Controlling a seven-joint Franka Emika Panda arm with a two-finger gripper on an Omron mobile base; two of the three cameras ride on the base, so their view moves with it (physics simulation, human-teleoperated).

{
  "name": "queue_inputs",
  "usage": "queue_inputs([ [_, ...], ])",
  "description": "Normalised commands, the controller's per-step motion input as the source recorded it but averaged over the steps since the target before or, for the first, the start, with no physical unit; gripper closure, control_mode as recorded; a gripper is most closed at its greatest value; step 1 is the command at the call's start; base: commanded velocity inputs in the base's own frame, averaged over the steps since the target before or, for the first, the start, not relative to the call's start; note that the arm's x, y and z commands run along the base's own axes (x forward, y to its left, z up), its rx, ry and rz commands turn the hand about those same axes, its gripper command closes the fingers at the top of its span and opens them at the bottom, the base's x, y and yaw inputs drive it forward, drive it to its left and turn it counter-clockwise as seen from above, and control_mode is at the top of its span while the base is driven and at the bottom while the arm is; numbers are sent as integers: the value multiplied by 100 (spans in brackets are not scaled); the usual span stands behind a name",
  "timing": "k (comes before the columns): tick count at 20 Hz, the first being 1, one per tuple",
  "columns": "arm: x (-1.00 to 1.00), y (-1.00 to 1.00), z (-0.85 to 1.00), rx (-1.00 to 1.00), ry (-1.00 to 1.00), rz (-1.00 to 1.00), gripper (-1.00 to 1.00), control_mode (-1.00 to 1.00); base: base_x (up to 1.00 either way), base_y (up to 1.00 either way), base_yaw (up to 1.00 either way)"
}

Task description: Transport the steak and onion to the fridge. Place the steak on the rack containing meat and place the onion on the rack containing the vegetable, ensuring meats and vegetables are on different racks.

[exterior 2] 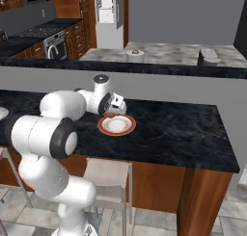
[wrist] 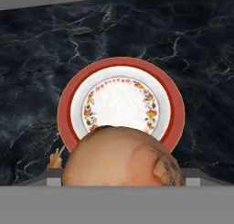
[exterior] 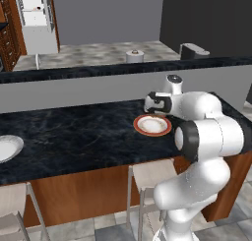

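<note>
The gripper (exterior: pixel 150 105) hangs over the dark bench (exterior: pixel 74 132), just above a red-rimmed plate (exterior: pixel 153 125). In the hand view the round tan onion (wrist: pixel 123 157) sits right up close at the gripper, in front of the plate's near edge. The gripper seems to pinch it, though its fingertips are hidden. The fridge (exterior: pixel 35 18) stands well apart, far behind to the left.

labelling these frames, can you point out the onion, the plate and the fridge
onion (wrist: pixel 121 157), hand view, middle of its tan skin
plate (wrist: pixel 121 63), hand view, red rim at the top
fridge (exterior: pixel 35 18), left base view, white inside, far back left
</note>
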Motion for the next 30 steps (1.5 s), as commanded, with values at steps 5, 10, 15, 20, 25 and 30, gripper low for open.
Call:
queue_inputs([
  [5,-68,0,86,2,-12,0,100,-100,0,0,0],
  [10,-71,0,92,5,0,0,100,-100,0,0,0],
  [15,-77,0,80,3,0,-1,100,-100,0,0,0],
  [20,-84,0,52,0,0,0,100,-100,0,0,0],
  [25,-76,0,31,0,0,0,100,-100,0,0,0],
  [30,-68,0,26,0,0,0,100,-100,0,0,0],
])
